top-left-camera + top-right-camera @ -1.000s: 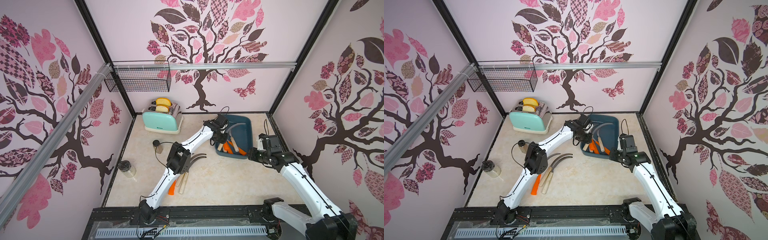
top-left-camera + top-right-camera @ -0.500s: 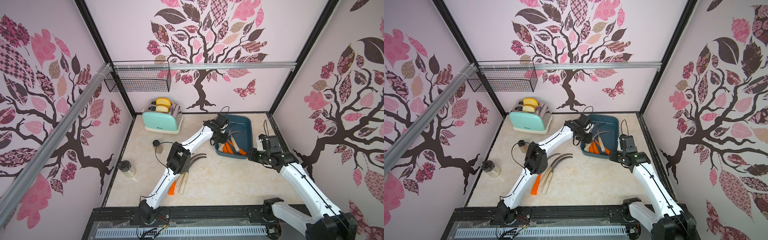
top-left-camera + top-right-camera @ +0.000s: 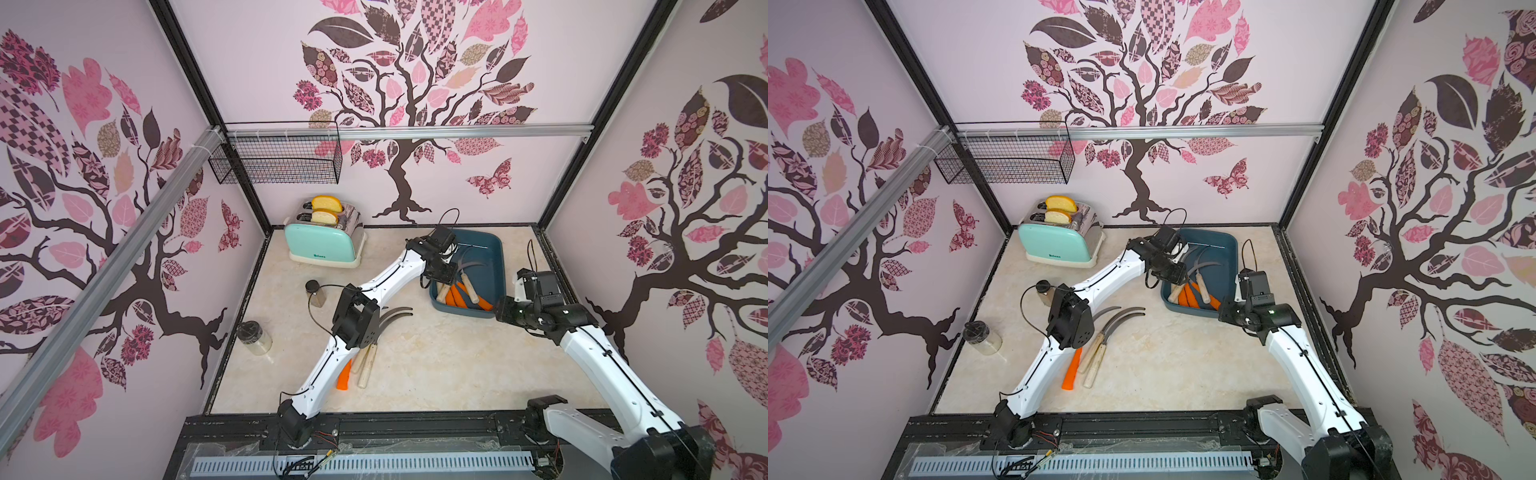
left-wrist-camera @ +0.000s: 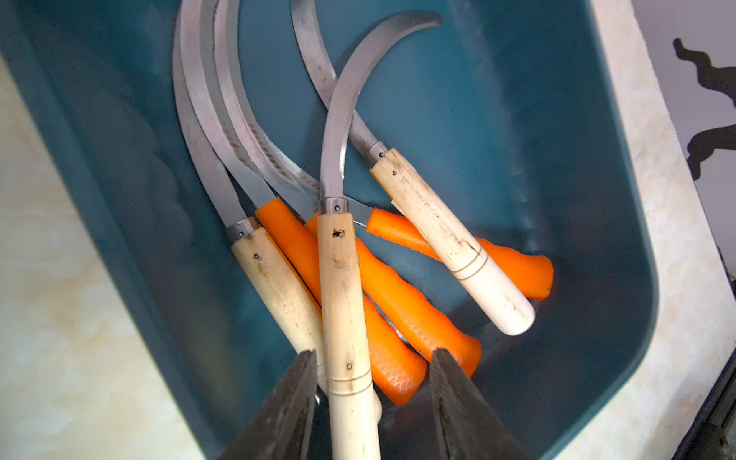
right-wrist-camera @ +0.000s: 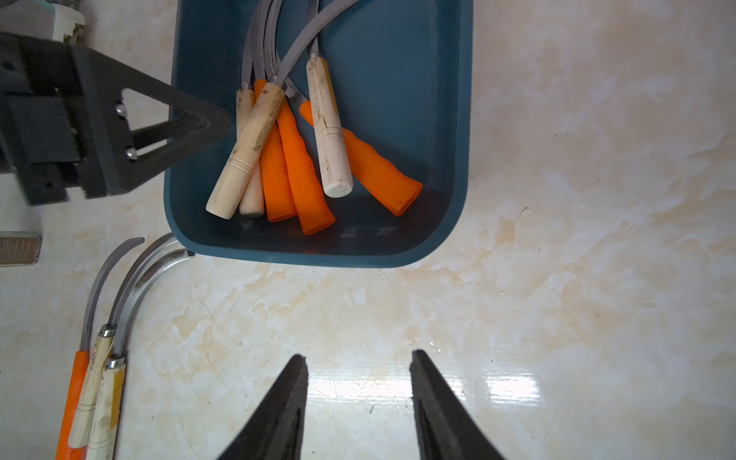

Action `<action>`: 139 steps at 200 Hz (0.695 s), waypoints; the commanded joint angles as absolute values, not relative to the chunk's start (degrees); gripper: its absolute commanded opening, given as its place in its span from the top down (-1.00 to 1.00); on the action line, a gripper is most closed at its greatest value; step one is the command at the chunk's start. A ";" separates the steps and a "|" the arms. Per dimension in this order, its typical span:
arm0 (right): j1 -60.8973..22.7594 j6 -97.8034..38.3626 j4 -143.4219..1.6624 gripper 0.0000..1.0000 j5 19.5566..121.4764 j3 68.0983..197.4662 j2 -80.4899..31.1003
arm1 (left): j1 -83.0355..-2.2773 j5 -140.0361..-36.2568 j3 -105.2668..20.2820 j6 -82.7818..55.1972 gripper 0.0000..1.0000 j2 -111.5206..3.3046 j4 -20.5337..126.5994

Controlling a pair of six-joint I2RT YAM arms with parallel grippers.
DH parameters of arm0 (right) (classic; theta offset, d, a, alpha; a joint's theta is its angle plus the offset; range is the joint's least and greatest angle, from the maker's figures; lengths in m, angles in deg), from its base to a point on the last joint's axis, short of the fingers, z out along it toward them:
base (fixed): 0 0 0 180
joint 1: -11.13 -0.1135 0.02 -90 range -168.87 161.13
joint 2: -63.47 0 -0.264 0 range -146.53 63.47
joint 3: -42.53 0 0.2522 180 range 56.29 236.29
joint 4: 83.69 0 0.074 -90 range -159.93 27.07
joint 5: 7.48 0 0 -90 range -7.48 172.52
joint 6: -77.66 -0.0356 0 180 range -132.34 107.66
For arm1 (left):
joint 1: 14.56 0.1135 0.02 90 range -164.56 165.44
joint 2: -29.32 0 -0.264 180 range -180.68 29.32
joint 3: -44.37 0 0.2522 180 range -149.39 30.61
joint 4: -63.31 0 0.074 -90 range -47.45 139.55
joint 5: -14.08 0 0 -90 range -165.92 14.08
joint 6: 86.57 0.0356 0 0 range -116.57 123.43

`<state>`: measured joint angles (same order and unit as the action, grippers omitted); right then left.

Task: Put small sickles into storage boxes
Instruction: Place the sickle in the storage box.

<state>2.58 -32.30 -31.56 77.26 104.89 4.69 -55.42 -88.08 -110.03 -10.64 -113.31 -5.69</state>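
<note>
The storage box (image 3: 494,249) is a dark teal tray at the back right, and several small sickles lie in it with orange and pale wood handles. My left gripper (image 4: 374,352) hangs over the tray's near end and is open. A wood-handled sickle (image 4: 342,286) lies between its fingers on top of the pile, with a clear gap to one finger. Three more sickles (image 3: 1100,345) lie on the table beside the left arm's elbow, one with an orange handle and two with wood. My right gripper (image 5: 359,354) is open over bare table just in front of the tray (image 5: 398,79), holding nothing.
A mint toaster (image 3: 324,245) with bread stands at the back left. A small dark-capped bottle (image 3: 313,292) and a glass jar (image 3: 254,337) stand along the left side. A black wire basket (image 3: 278,160) hangs on the back wall. Walls close in the table on three sides.
The left gripper's jaws have spread apart and let go of the wood-handled sickle, which now rests on the pile in the tray. The right arm has barely moved.
</note>
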 commanded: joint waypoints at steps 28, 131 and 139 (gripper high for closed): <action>2.63 -30.44 -27.03 0.05 78.45 110.15 4.93 | -50.94 -88.04 -110.58 -5.78 -0.34 -98.81 -8.02; -21.09 -40.96 -25.94 0.04 83.61 113.65 -2.93 | -34.37 -82.37 -61.07 8.30 -0.90 -45.74 -7.87; -24.15 -42.87 -26.91 0.04 84.39 113.87 -3.71 | -31.83 -83.15 -59.01 8.72 -0.91 -42.75 -8.99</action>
